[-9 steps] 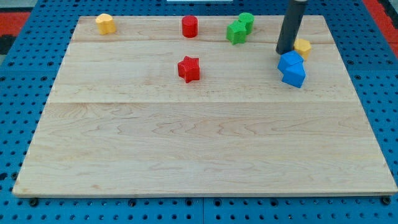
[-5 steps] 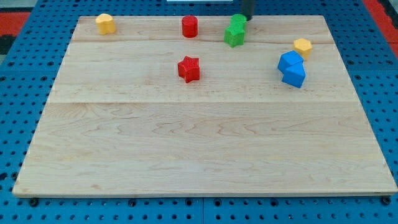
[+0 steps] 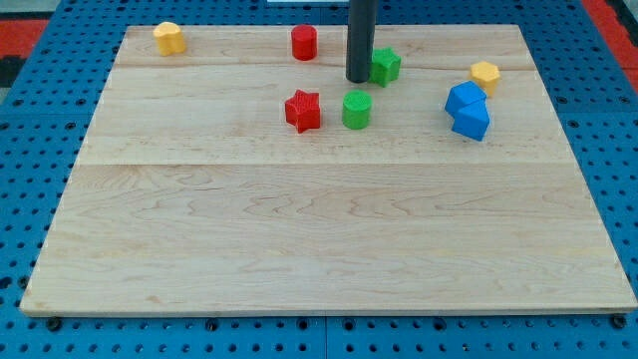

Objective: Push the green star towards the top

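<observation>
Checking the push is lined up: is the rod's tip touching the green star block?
Cannot tell. In the camera view my tip sits right against the left edge of the green star block, with no visible gap, but contact isn't plain.

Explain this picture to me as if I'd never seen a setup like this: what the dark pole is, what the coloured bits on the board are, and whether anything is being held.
There is one camera view, looking down at a slant on a wooden board. The dark pole is the end of a robot arm: a plain rod with no claw, so nothing is held. It only pushes things by sliding my tip along the board.

The coloured bits are small blocks. My tip stands just to the view's left of the green star, very close to it. Below it sits a green cylinder, with a red star to that one's left. Near the view's top are a yellow block and a red cylinder. At the view's right lie a second yellow block and two blue blocks pressed together.
</observation>
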Controlling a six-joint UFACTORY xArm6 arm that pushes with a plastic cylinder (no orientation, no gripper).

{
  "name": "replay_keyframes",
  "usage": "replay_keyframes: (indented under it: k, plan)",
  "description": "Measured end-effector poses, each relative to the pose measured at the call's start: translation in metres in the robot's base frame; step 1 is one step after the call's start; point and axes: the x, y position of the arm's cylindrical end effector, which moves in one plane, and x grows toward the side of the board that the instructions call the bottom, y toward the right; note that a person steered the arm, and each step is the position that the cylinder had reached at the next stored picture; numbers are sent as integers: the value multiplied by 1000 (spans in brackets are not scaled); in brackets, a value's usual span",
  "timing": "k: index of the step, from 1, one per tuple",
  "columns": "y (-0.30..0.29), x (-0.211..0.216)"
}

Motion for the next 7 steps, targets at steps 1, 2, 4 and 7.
replay_keyframes:
  k: [1,2,4,7]
  plan:
    - [47,-1]
    - [86,-25]
    - [107,-36]
    - [98,-13]
